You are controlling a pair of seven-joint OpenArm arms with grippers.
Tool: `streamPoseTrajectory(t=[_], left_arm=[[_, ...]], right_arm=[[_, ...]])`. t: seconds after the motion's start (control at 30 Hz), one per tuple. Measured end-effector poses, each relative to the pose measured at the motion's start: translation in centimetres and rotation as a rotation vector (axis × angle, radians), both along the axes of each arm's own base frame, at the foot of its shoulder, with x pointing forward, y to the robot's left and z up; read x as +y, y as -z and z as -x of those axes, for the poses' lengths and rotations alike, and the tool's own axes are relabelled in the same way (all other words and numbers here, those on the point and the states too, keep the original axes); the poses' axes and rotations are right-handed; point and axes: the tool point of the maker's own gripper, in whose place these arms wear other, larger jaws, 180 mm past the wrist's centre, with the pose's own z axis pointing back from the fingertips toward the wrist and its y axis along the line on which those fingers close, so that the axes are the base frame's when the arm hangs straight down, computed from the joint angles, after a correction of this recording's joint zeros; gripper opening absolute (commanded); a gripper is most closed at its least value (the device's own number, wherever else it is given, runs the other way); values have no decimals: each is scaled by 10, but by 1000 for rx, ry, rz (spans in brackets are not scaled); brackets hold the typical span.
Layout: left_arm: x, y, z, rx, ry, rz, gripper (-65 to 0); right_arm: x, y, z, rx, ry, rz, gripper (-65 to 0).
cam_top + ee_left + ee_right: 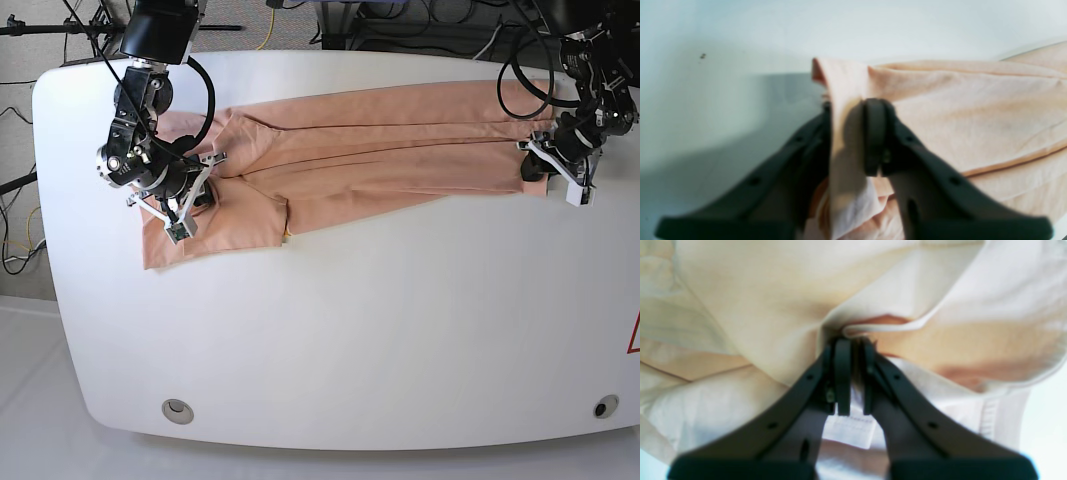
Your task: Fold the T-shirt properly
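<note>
Two grips recorded on T-shirt (350, 150), spread across upper half of white table (350, 330). At upper left, right gripper (185, 200) pinched on collar fabric. At upper right, left gripper (545, 165) clamped on shirt's end edge.

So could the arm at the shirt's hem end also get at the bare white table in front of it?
Probably yes. The left pincer has the salmon-pink cotton T-shirt's edge between its jaws, but the white table beside it lies open, with nothing in the way.
</note>
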Motion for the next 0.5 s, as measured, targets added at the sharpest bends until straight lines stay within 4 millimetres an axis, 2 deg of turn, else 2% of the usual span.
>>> streamPoseTrajectory(t=[0.27,0.5], left_arm=[[14,-14,1,-34,-23,-41,-537],[9,-22,-3,-47,5,-63,-590]], right_arm=[[1,0,0,2,-1,-2,-609],[1,0,0,3,-1,-1,-612]])
